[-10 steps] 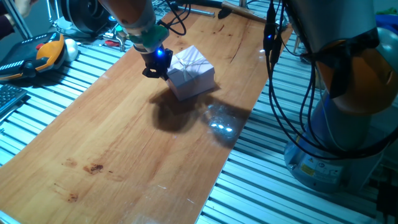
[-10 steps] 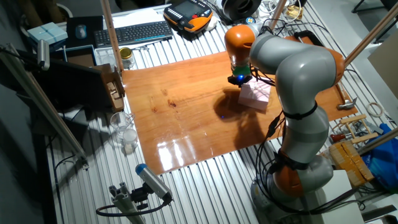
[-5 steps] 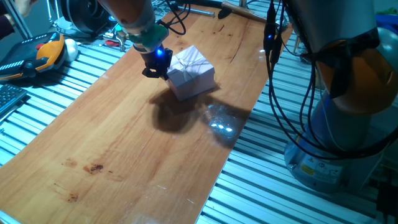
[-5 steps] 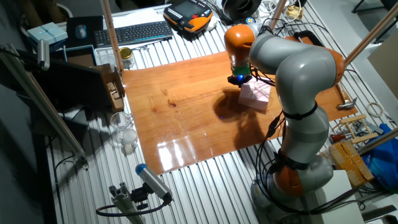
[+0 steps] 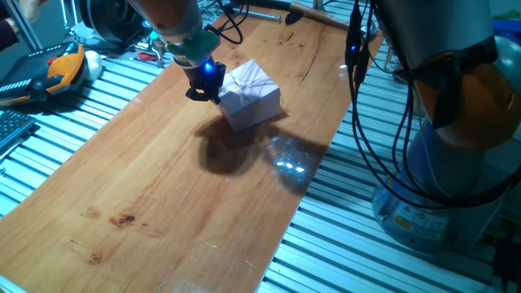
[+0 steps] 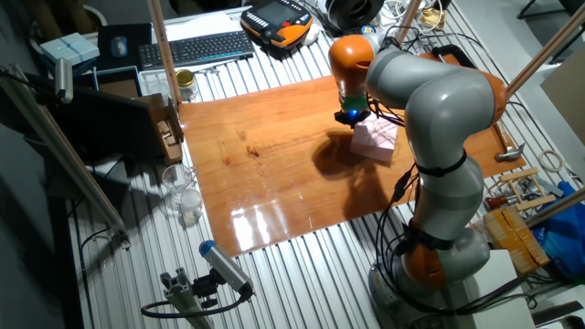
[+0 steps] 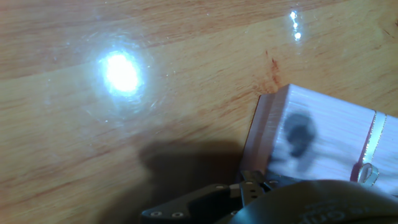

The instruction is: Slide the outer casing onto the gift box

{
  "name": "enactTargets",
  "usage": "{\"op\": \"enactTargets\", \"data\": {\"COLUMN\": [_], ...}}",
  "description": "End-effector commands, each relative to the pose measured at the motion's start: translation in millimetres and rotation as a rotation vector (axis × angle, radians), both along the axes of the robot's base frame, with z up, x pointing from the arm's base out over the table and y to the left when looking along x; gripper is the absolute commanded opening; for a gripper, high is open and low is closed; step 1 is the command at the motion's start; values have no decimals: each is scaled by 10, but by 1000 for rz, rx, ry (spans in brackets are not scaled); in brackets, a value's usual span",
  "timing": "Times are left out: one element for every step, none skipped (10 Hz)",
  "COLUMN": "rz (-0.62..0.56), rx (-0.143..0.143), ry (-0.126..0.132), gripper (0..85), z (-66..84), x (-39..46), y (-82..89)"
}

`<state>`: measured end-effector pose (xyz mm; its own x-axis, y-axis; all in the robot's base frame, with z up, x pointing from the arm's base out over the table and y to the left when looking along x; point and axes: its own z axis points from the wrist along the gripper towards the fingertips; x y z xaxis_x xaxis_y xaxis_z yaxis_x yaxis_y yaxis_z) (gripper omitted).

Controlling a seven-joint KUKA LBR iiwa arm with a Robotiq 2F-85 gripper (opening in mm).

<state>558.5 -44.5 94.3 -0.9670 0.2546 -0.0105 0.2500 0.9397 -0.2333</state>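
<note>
Hand view: my claw [image 7: 249, 186] sits at the bottom edge, about 6 o'clock, mostly a dark blur. Only a bit of finger hardware shows, so I can't tell from here whether it's spread, closed, or holding anything. The outer casing [image 7: 323, 140] fills the 4 o'clock corner: pale pink, thin ribbon running down its right side with a small loop near the bottom. Its near edge is right against my claw. A dark smudge-like shadow sits on its top face. Bright light glare on the wooden tabletop [image 7: 124, 124] at about 10 o'clock.

One fixed view: my claw [image 5: 203, 88], blue light on at the wrist, is at the casing's [image 5: 251, 94] 9 o'clock side, touching or just beside it; I can't tell which. The casing rests on the tabletop [image 5: 163, 203] toward the far end, ribbon cross visible on top. The fingers are hidden against the pink side, so the claw's state is unclear here too. An orange-and-black teach pendant [image 5: 49, 73] lies off the board at 9 o'clock.

Other fixed view: my arm bends over the board, with the claw [image 6: 352, 119] at the casing's [image 6: 377, 139] upper left corner. A keyboard [image 6: 196, 47] sits beyond the board at 11 o'clock.

The gift box tray can't be made out separately in any view.
</note>
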Motion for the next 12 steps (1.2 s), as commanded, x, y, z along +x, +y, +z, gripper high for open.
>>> {"op": "enactTargets", "data": {"rz": [-2, -3, 0, 7, 16, 17, 19, 22, 24, 23, 25, 25], "rx": [0, 5, 5, 5, 1, 4, 3, 1, -2, -5, -6, -9], "ry": [0, -1, 2, 5, 4, 2, 0, -1, -1, 1, 1, 1], "gripper": [0, 0, 0, 0, 0, 0, 0, 0, 0, 0, 0, 0], "z": [-18, -32, -38, -53, -79, -103, -115, -112, -90, -65, -50, -44], "x": [-4, -10, -11, -16, -31, -42, -47, -52, -58, -66, -71, -75], "y": [11, 19, 25, 20, 17, 13, -1, -12, -15, -17, -18, -19]}}
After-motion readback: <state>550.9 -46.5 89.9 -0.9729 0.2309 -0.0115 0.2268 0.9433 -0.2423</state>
